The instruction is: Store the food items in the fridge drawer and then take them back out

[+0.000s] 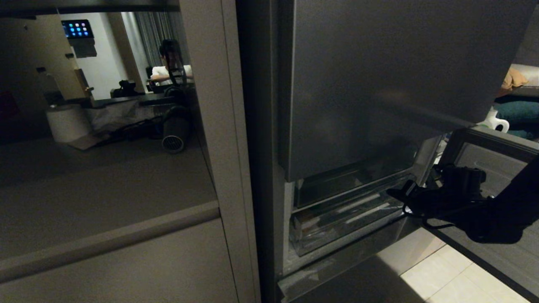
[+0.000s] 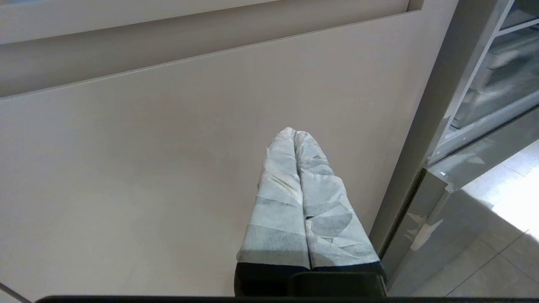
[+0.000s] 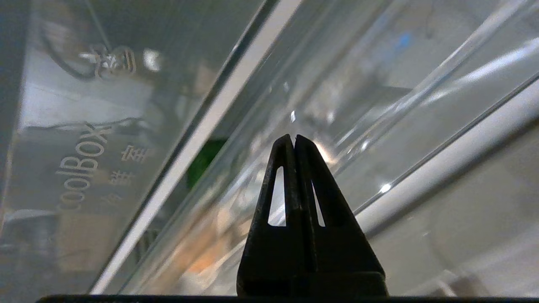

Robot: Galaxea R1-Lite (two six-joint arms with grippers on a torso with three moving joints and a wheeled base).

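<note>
The fridge drawer [image 1: 337, 223] is a wide clear plastic bin low in the open fridge, under another clear front marked "coolBOX" [image 3: 80, 168]. My right gripper [image 1: 391, 194] reaches in from the right, level, with its black fingers shut and empty. Its tip [image 3: 293, 136] is right at the drawer's glossy front [image 3: 370, 97]; whether it touches I cannot tell. A blurred tan-orange patch [image 3: 198, 256] and a green one [image 3: 204, 162] show through the plastic, so the food items are not clearly seen. My left gripper [image 2: 294, 131], wrapped in pale tape, is shut and parked before a beige cabinet panel [image 2: 147, 168].
The grey upper fridge door [image 1: 379, 84] hangs above the drawers. The opened lower door [image 1: 488, 160] stands at the right behind my right arm. A beige cabinet [image 1: 126, 261] fills the left. Pale floor tiles [image 1: 442, 273] lie below. A person [image 1: 170, 63] sits far back.
</note>
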